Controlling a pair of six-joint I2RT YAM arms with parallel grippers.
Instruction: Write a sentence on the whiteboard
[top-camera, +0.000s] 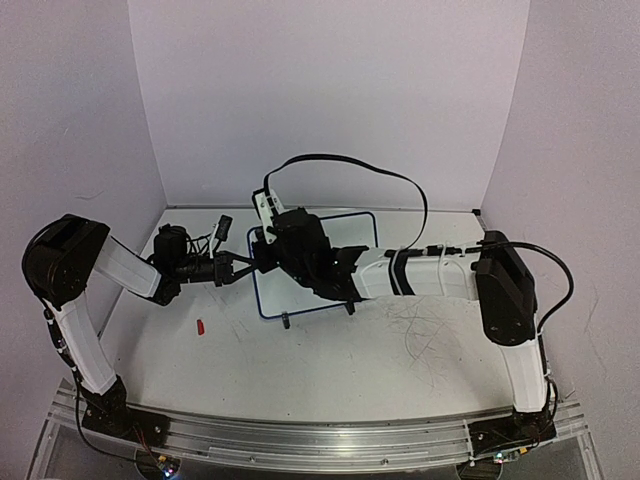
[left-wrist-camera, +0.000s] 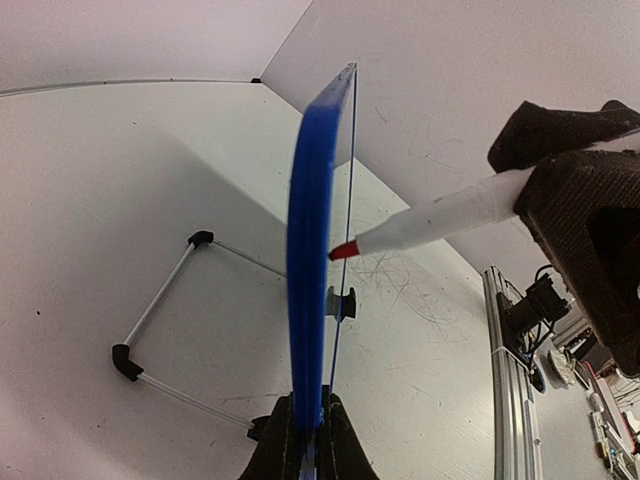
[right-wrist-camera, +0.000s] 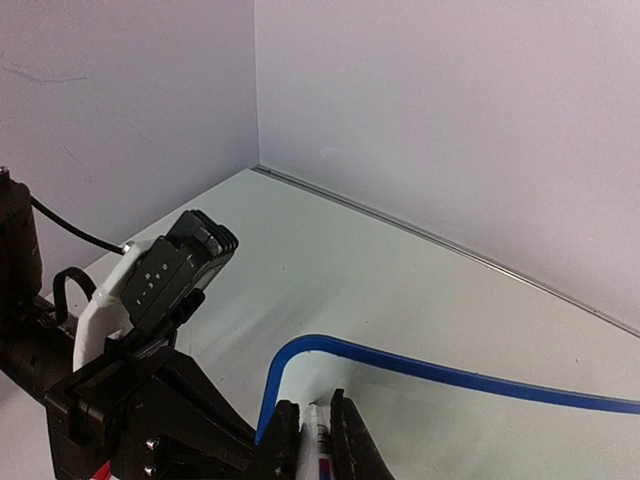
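Observation:
The whiteboard (top-camera: 362, 232) stands upright on black feet at the table's middle, its thin blue frame (left-wrist-camera: 308, 250) seen edge-on in the left wrist view. My left gripper (top-camera: 252, 265) (left-wrist-camera: 310, 425) is shut on the board's left frame edge. My right gripper (top-camera: 275, 243) (right-wrist-camera: 318, 415) is shut on a white marker (left-wrist-camera: 430, 218) (right-wrist-camera: 320, 445). The marker's red tip (left-wrist-camera: 343, 250) touches the board's face close to the frame. The frame's upper left corner (right-wrist-camera: 300, 348) curves just beyond the right fingers. The sentence is out of view; the board face that shows is plain white.
A small red cap (top-camera: 200, 326) lies on the table left of the board. A wire stand (left-wrist-camera: 160, 310) sits behind the board. Scribble marks (top-camera: 420, 330) cover the table to the right. White walls (top-camera: 330, 90) enclose three sides; a metal rail (top-camera: 320, 440) runs along the near edge.

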